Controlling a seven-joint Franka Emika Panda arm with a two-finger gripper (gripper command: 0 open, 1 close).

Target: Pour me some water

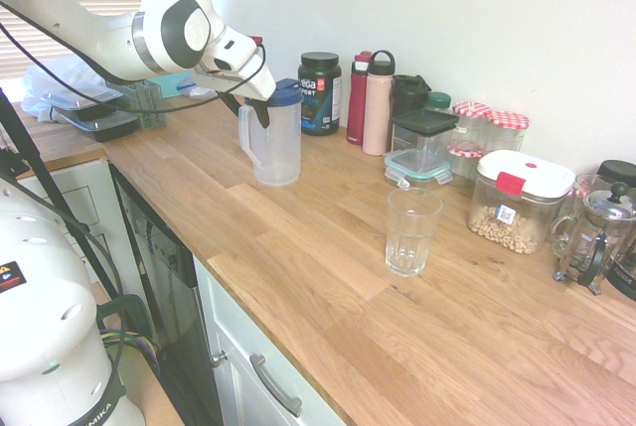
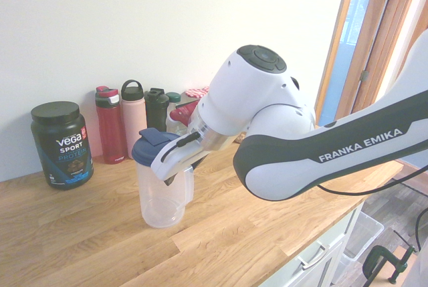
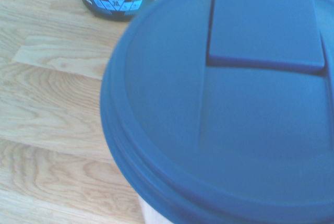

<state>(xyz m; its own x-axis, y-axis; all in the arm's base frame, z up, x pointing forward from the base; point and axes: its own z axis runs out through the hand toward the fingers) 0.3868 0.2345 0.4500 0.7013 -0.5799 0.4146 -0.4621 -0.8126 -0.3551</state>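
**End effector at the pitcher's handle**

The wooden counter (image 1: 328,277) runs along a white wall, with cupboard fronts below its front edge. The white arm (image 2: 334,146) reaches in over the counter and slopes down to the clear plastic pitcher (image 1: 273,143), which stands upright well back from the front edge, nearer the wall. Its blue lid (image 3: 224,125) fills most of the wrist view. The end effector (image 1: 248,108) sits at the handle side of the pitcher, just under the lid rim; its fingers are still spread, not yet pressing the handle.

Against the wall, behind the pitcher, stand a dark protein tub (image 1: 320,91), a red bottle (image 1: 357,98) and a pink bottle (image 1: 378,103), side by side. Further along the wall are a white-lidded container of nuts (image 1: 517,203) and a French press (image 1: 596,237).

The empty drinking glass (image 1: 411,232) stands upright mid-counter, well apart from the pitcher.
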